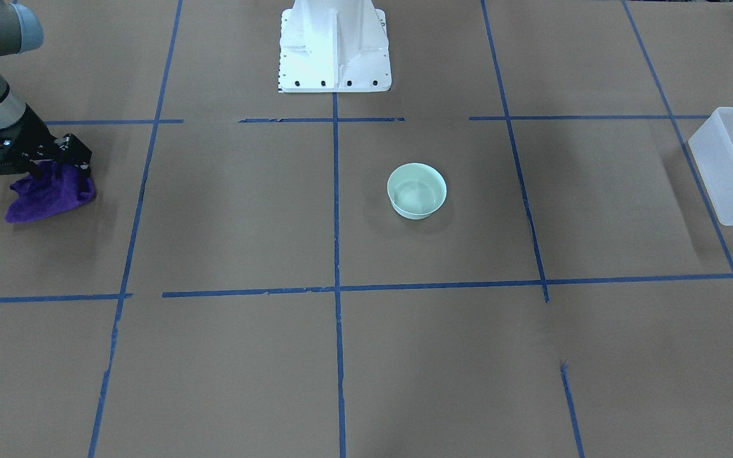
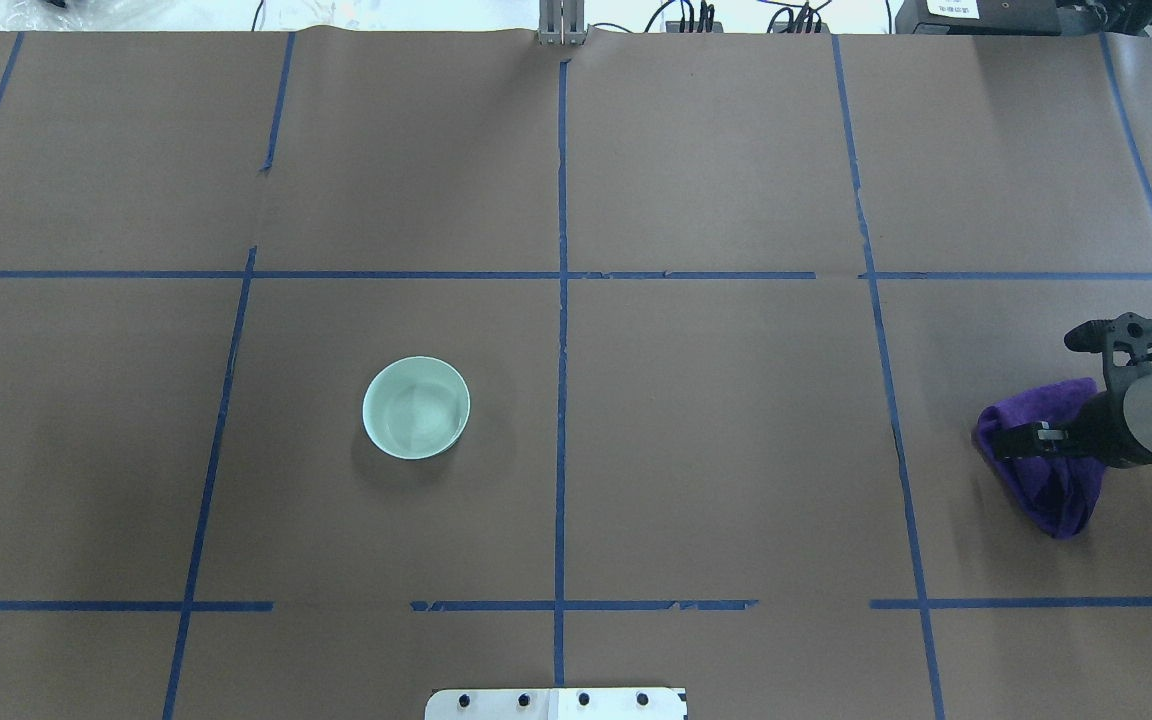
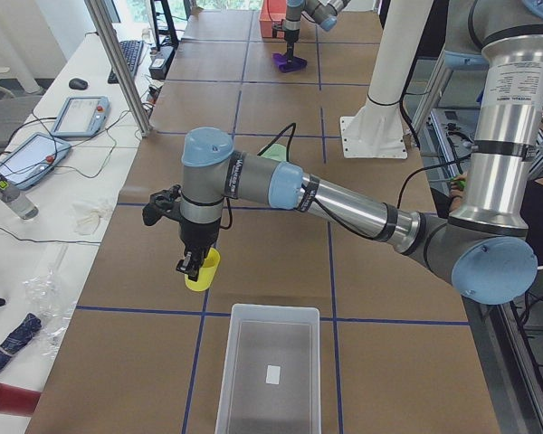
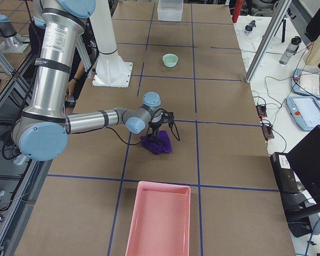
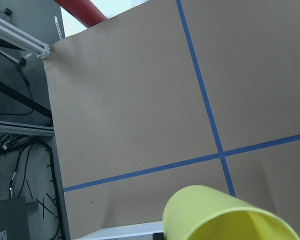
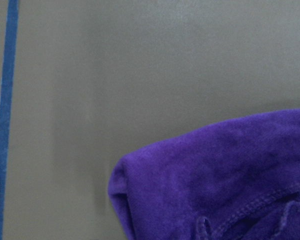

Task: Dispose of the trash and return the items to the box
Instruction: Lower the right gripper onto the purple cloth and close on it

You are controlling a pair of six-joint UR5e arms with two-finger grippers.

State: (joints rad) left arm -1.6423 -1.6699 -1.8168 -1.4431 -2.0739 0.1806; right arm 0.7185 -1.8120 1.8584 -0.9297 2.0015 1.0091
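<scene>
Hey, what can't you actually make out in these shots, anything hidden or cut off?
- Left gripper: seen in the exterior left view, holding the yellow cup; the wrist view's bottom edge cuts the cup.
- Right gripper: jaws sunk in the purple cloth, front-facing view; open or shut unclear.
- Box: cut by the front-facing view's right edge.

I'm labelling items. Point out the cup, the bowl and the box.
cup (image 3: 207,272), exterior left view, its side wall.
bowl (image 2: 416,410), overhead view, its inside bottom.
box (image 1: 721,186), front-facing view, its side wall.
</scene>
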